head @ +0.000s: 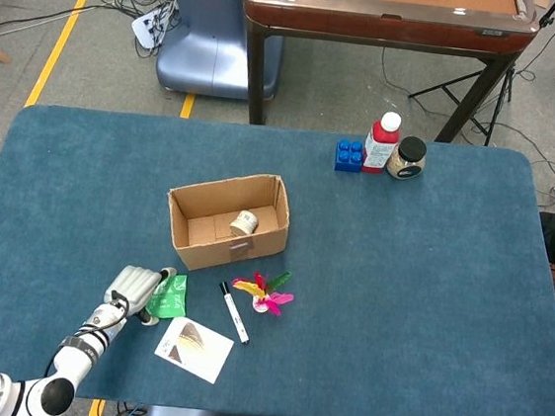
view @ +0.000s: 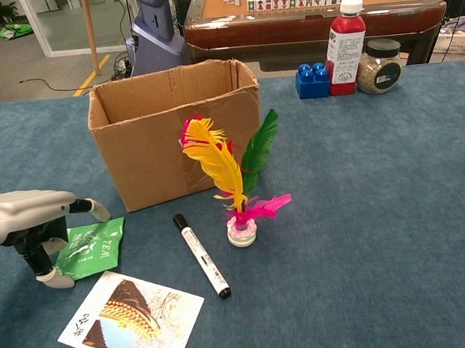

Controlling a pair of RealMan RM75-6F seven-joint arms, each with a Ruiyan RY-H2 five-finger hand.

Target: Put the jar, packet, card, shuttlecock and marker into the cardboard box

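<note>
My left hand (head: pixel 132 287) (view: pixel 24 216) sits low over the left edge of the green tea packet (head: pixel 171 294) (view: pixel 96 244), thumb down at the cloth, and seems to pinch that edge. The open cardboard box (head: pixel 223 252) (view: pixel 173 146) stands just behind, with a small jar (head: pixel 244 222) lying inside. The black-and-white marker (head: pixel 235 312) (view: pixel 200 255) lies to the packet's right. Beside it the feathered shuttlecock (head: pixel 263 294) (view: pixel 234 190) stands upright. The picture card (head: pixel 193 348) (view: pixel 131 321) lies flat nearest me. The right hand does not show.
At the far right of the blue table (head: pixel 428 284) stand a blue block (head: pixel 348 156), a red bottle (head: pixel 382 142) and a dark-lidded jar (head: pixel 407 158). A wooden table (head: pixel 388 11) and cables are beyond the far edge.
</note>
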